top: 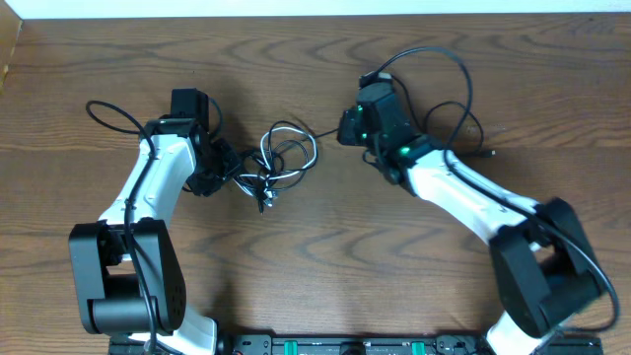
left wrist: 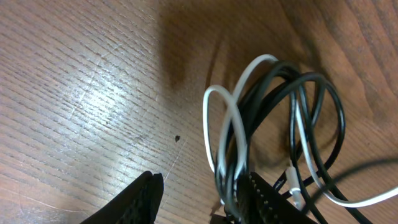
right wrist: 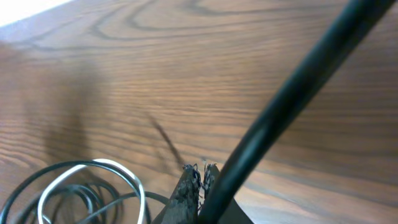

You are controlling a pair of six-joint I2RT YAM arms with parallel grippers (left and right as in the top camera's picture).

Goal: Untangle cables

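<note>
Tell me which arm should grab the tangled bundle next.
Left. The left hand is open with loops of the white cable and black cable passing between its fingers. The right hand sits apart from the bundle, shut, apparently on a thin strand of the black cable.

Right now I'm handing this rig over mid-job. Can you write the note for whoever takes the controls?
Left gripper: open, low at the left edge of the bundle. Some strands lie between its fingers but are not clamped.
Right gripper: shut, apparently pinching a thin strand of the black cable that runs out of the bundle's right side.
Cables: the black cable and the white cable are looped through each other in one bundle on the table, between the arms.
Done: nothing is separated yet.
Left: draw the loops apart until white lies clear of black.
</note>
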